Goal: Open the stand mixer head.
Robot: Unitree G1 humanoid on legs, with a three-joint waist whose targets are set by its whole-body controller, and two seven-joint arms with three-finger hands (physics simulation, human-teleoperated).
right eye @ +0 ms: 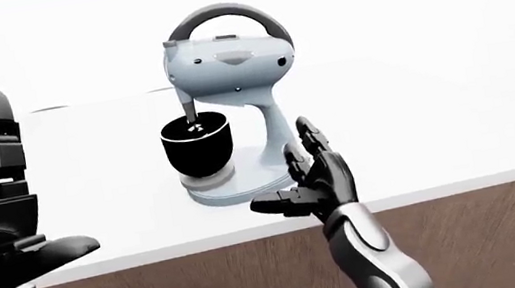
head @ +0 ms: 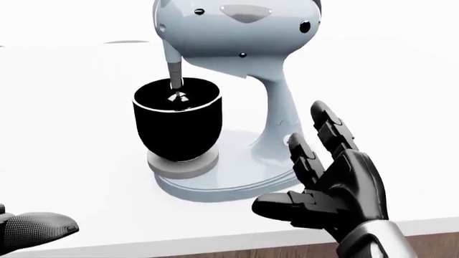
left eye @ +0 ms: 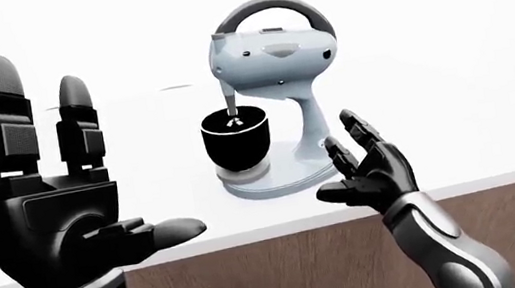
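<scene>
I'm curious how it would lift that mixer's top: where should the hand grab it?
Probably the dark arched handle atop the mixer head, reached from the view's right by the open right hand. The arch leaves a gap for fingers; the black bowl crowds the underside.

Left hand [left eye: 51, 218]: matte black shell, three thick segmented fingers with rounded tips, ribbed pads on inner faces. Grey metallic wrist cylinder below. Right hand [head: 337, 180]: same black three-finger build, glossy palm, jointed knuckles. Forearm beneath silver-grey with dark inset panel.
</scene>
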